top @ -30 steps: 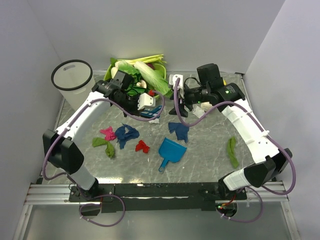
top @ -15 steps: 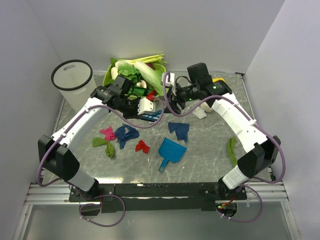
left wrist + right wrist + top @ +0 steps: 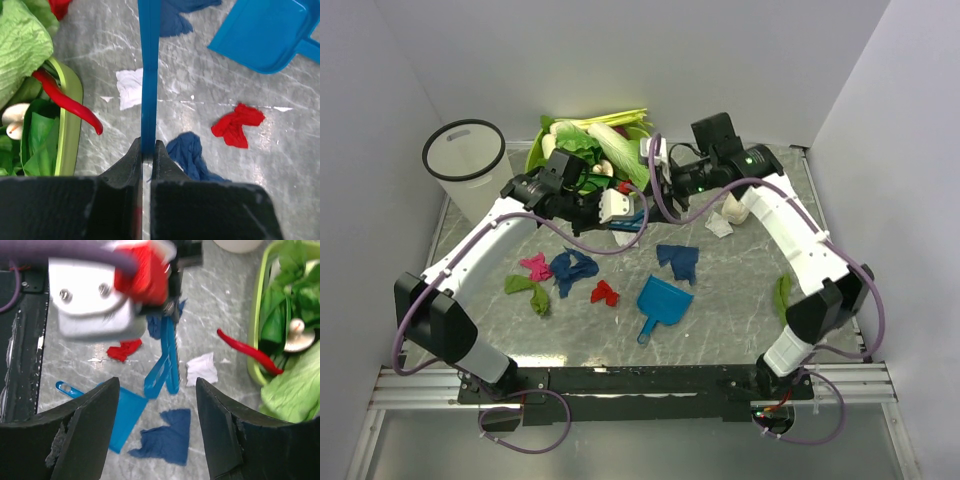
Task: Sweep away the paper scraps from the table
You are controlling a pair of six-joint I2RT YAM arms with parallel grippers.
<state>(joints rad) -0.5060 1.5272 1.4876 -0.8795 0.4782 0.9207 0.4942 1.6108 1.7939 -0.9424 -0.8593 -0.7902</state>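
My left gripper point(image 3: 618, 213) is shut on a pair of blue tongs point(image 3: 629, 225) and holds them over the table point(image 3: 740, 290) beside the green tray; in the left wrist view the tongs run straight up from the closed jaws point(image 3: 147, 152). My right gripper point(image 3: 658, 172) is open and empty, above the tongs point(image 3: 167, 362). Paper scraps lie on the table: pink point(image 3: 535, 266), dark blue point(image 3: 572, 268), red point(image 3: 605, 292), green point(image 3: 530, 292), dark blue point(image 3: 679, 260), white point(image 3: 719, 226) and green point(image 3: 783, 300). A white scrap point(image 3: 130, 88) lies by the tongs.
A light-blue dustpan point(image 3: 663, 300) lies at the middle front. A lime-green tray point(image 3: 535, 155) of leafy vegetables stands at the back, a red chili point(image 3: 65, 100) hanging over its rim. A white bin point(image 3: 465, 165) stands at the back left. White walls surround the table.
My right arm has shifted slightly left, keeping its open gripper near the tray and over the tongs. My left gripper has shifted slightly, still holding the tongs.
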